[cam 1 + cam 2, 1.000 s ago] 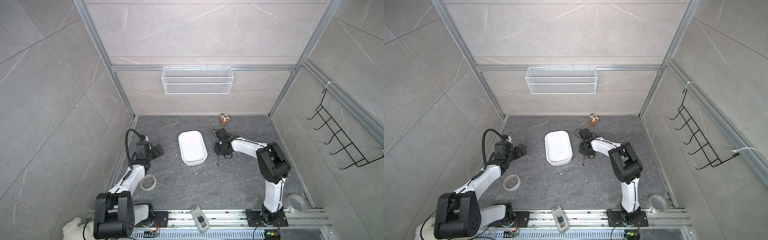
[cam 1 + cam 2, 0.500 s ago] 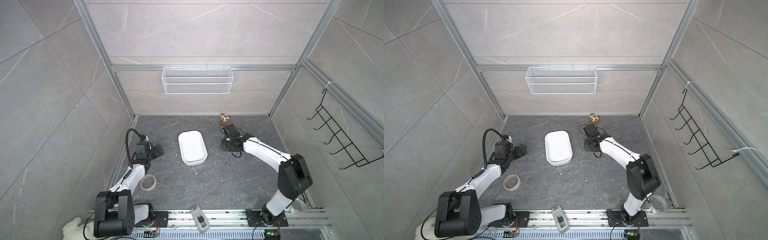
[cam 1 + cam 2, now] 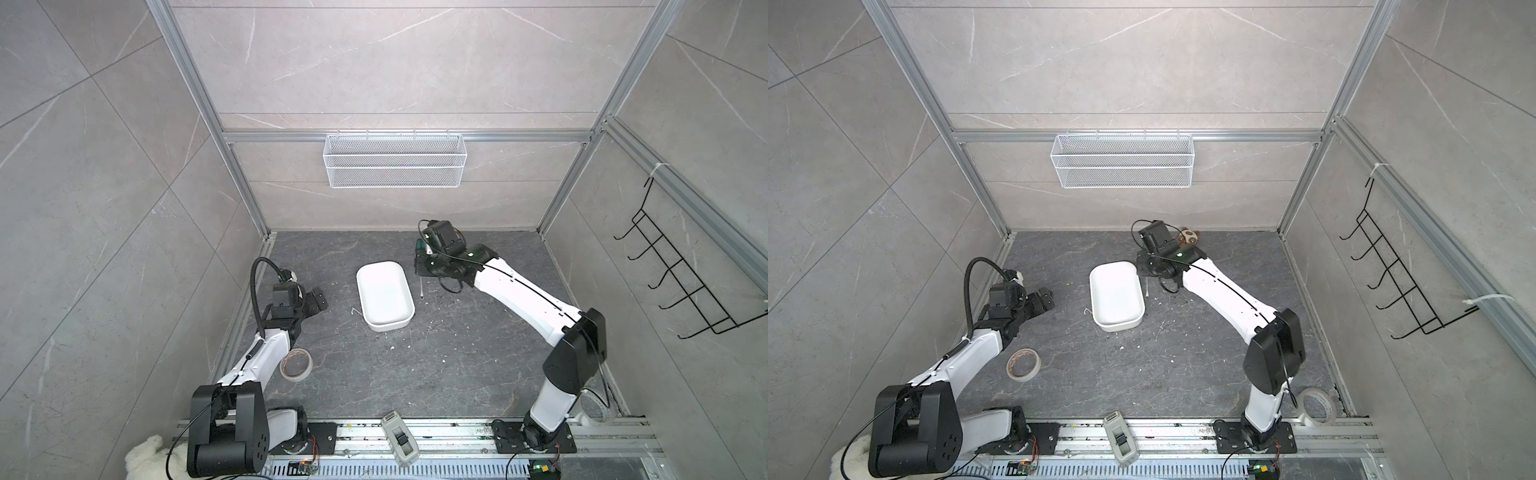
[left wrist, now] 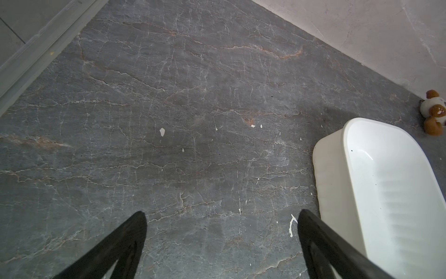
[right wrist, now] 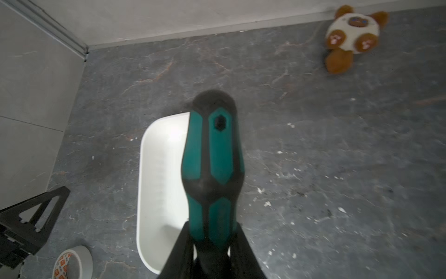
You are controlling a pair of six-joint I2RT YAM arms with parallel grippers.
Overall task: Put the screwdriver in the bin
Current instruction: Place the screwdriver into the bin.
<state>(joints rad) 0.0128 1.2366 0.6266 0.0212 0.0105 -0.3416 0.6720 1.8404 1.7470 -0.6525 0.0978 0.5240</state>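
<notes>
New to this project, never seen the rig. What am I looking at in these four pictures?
Two white robot arms bolted to a rail, working over a dark stone floor. Two pictures look down from overhead; the other two come from cameras on each arm's wrist. On the floor: a white bin, a tape roll, a plush toy. The right arm has its jaws shut on a teal screwdriver, held near the bin, not in it. The left arm has its jaws open, empty.

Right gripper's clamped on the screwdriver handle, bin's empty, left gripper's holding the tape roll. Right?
Not quite: the left gripper holds nothing. The left wrist view shows its jaws open over bare floor; the tape roll lies loose beside that arm in a top view. The right gripper clamped on the screwdriver handle and the empty bin are correct.
</notes>
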